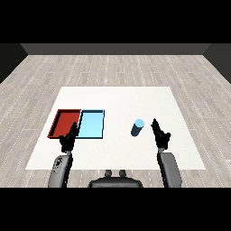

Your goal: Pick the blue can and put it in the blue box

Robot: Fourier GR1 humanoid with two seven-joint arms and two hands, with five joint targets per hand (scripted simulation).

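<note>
Blue can stands upright on the white worktop, right of the trays and well apart from them. Nothing touches it. My right hand is just beside it on the right, fingers straight and pointing up and forward, holding nothing; a visible gap remains between hand and can.

Judged step: reach and grasp, not yet made. To do it well I should bring the right hand in sideways so the can sits between thumb and fingers, with the palm against the can's side, and only then curl round it. Closing too early risks knocking the can over toward the left. Grip should be around the middle of the body, not the lid.

Blue box lies left of the can, with the red tray touching its left edge. The carry is leftward across bare worktop; lift above the rim before crossing.

My left hand hovers over the near edge between the two trays, fingers relaxed, empty. It may need to draw back so the placing path is free.
</note>
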